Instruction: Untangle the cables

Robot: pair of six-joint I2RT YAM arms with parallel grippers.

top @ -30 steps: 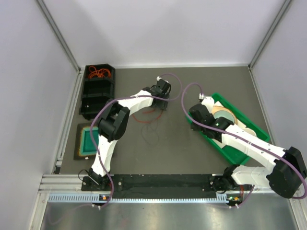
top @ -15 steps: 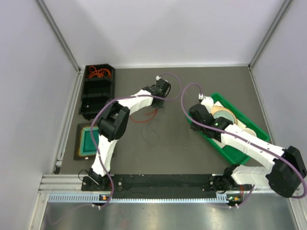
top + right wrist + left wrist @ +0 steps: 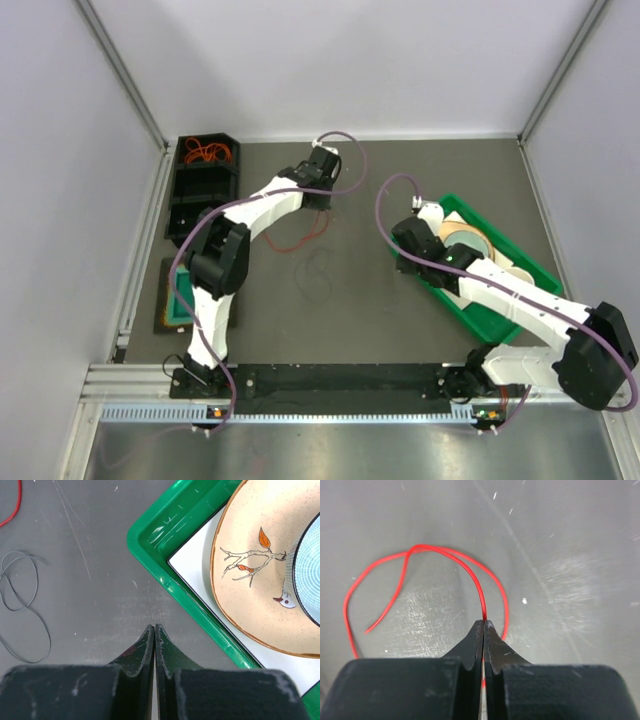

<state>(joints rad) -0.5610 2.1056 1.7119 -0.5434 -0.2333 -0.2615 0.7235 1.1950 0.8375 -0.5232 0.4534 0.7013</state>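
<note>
We see the red cable (image 3: 440, 549) lying in a loose loop on the grey table (image 3: 420, 330), toward the far side of its middle. One strand of it runs up into the left gripper (image 3: 484, 622), whose fingers are pressed together and pinch it at their tips. Just nearer the bases lies the thin dark cable (image 3: 318, 268) in small loops; we cannot tell whether it touches the red one. The right gripper (image 3: 154, 627) hangs with its fingers pressed together on nothing, over bare table beside the green tray (image 3: 165, 525), which holds a cream plate (image 3: 250, 595). At far left, a black bin (image 3: 200, 200) holds more orange-red cables (image 3: 207, 152) in its farthest compartment.
</note>
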